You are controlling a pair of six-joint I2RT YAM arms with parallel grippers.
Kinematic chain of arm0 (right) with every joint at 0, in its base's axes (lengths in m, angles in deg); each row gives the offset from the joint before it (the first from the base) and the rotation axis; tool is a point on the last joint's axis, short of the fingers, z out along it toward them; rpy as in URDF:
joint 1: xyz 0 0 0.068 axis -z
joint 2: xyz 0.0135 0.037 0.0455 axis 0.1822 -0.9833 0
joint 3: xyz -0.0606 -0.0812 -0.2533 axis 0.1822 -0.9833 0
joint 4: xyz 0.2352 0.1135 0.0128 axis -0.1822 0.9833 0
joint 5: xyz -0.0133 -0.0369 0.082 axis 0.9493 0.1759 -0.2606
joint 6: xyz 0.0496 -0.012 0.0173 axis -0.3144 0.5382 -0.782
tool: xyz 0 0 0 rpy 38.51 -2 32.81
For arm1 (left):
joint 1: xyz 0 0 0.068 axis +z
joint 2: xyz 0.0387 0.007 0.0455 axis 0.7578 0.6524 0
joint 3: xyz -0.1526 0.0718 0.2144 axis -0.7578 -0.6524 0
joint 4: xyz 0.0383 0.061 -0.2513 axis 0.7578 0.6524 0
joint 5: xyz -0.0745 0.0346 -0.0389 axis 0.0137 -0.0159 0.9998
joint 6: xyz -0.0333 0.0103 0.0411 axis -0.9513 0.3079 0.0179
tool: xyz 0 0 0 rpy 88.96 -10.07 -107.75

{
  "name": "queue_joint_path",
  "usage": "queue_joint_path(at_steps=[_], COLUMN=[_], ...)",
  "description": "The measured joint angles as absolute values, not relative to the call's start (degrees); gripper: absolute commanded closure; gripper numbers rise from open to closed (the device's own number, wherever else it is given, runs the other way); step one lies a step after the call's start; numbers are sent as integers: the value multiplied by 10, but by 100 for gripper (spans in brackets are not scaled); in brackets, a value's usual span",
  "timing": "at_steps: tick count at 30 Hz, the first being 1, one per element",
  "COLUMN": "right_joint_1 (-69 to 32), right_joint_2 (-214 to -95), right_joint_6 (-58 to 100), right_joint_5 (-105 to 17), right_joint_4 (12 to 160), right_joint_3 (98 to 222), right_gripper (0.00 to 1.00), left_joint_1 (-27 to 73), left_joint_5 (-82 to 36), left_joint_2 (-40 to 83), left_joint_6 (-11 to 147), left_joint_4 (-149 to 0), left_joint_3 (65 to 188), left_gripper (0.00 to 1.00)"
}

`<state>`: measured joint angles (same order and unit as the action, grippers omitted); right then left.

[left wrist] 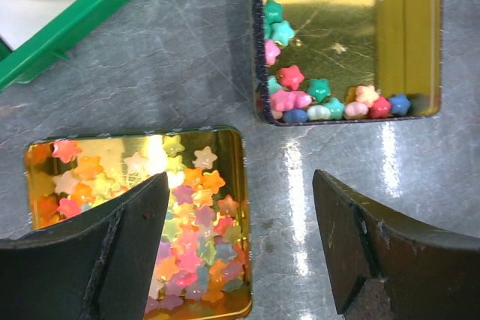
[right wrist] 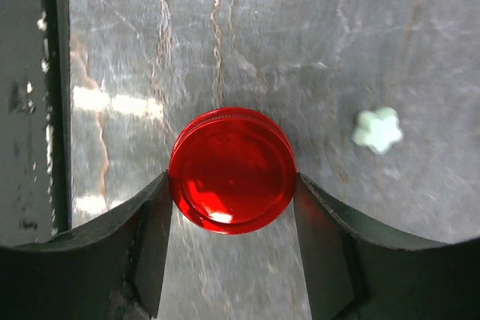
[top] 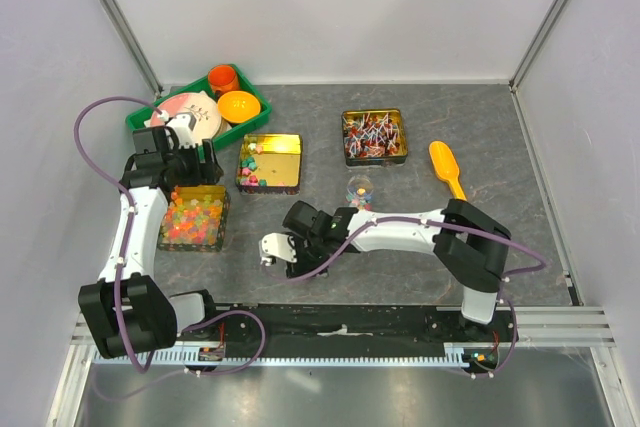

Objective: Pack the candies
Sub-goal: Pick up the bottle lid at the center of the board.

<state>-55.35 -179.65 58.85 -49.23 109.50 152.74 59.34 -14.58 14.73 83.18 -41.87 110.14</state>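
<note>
The candies (left wrist: 319,99) are small pastel stars lying along the edges of an open gold tin (top: 270,161), seen at the upper right of the left wrist view. A small clear jar (top: 360,190) holds a few more. One pale green star (right wrist: 377,129) lies loose on the table. My left gripper (left wrist: 240,185) is open and empty, hovering over the right edge of a second gold tin (left wrist: 244,207) that is full of orange, yellow and pink gummy stars. My right gripper (right wrist: 232,185) is shut on a round red lid (right wrist: 231,168), near the table's front middle (top: 275,247).
A green tray (top: 160,119) at the back left holds a plate, an orange cup (top: 222,78) and an orange bowl (top: 239,105). A tin of wrapped lollipops (top: 375,136) stands at the back right, with an orange scoop (top: 446,167) to its right.
</note>
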Motion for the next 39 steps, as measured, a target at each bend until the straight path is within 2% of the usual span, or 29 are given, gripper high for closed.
queue_joint_path(at_steps=[3,8,14,19,23,32,39], right_joint_1=[-549,-496,-364,-274,-218,-159,-130], right_joint_2=[-1762,-1634,-1482,-1396,-1364,-1348,-1352], right_joint_6=[600,619,623,623,623,623,618], right_joint_5=[-482,-475,-449,-449,-439,-437,-446], right_joint_4=[1133,1180,1179,1178,1186,1206,1208], right_joint_3=[1541,1578,1597,1570,1563,1563,1563], right_gripper=[46,46,45,44,44,44,45], left_joint_1=[591,554,408,301,270,202,179], left_joint_5=[-121,-82,-63,-48,-10,81,119], left_joint_2=[148,152,164,237,311,414,508], left_joint_6=[835,870,939,957,953,924,895], left_joint_4=[-419,-432,-498,-565,-637,-863,-971], left_joint_3=[1101,1100,1063,1055,1055,1040,1032], left_gripper=[17,16,16,14,14,12,9])
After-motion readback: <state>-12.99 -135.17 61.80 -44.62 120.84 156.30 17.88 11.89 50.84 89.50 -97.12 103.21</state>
